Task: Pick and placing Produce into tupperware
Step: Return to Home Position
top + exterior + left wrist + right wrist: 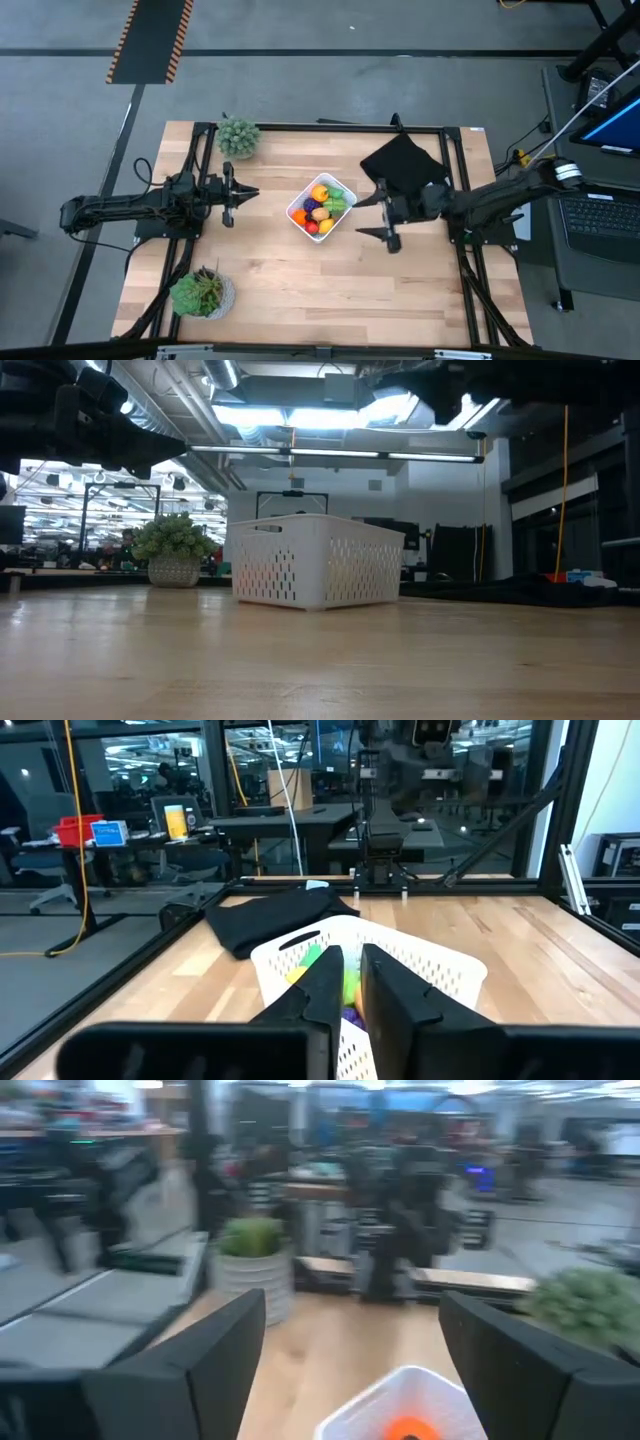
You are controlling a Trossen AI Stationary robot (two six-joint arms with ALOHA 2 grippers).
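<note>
Two pincers (250, 192) (365, 216), one tupperware (291, 211), two plants (238, 136) (203, 294)

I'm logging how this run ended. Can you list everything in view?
tupperware: one, white, middle of the table.
produce: a heap, count unclear; orange, yellow, green, red, purple; all inside the tupperware.
potted plants: two, green, on the table's left side.
black cloth: one, on the table beside the right arm.
table: one, light wood.
left tool: dark, shut, left of the tupperware.
right tool: dark, open, right of the tupperware.
</note>
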